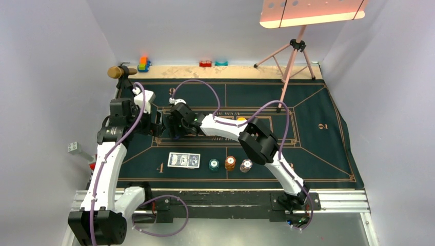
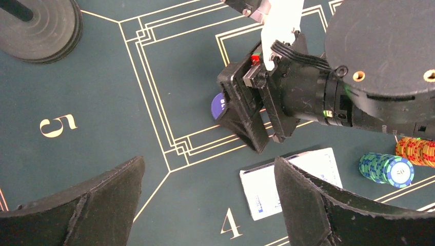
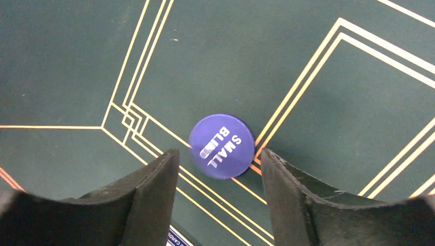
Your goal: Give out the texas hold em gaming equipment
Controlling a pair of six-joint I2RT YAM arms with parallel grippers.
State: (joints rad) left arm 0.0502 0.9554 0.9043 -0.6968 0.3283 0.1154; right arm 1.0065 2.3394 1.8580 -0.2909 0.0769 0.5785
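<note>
A navy disc (image 3: 221, 146) marked SMALL BLIND lies flat on the green mat (image 3: 77, 61), just beyond the tips of my open right gripper (image 3: 219, 156). The left wrist view shows the disc (image 2: 218, 106) partly hidden under the right gripper (image 2: 243, 115). My left gripper (image 2: 209, 169) is open and empty, hovering over the mat near the "4". Blue-backed cards (image 1: 183, 160) lie near the front edge and also show in the left wrist view (image 2: 267, 192). To their right stand teal (image 1: 213, 164), orange-brown (image 1: 230, 163) and white-grey (image 1: 246, 165) chip stacks. A yellow disc (image 1: 241, 119) peeks out behind the right arm.
Both grippers (image 1: 154, 126) (image 1: 173, 124) sit close together at the mat's centre left. A pink tripod (image 1: 292, 56) stands at the back right. Small toys (image 1: 144, 63) and a brown object (image 1: 117, 71) line the back edge. A black round base (image 2: 36, 25) is beside the left arm.
</note>
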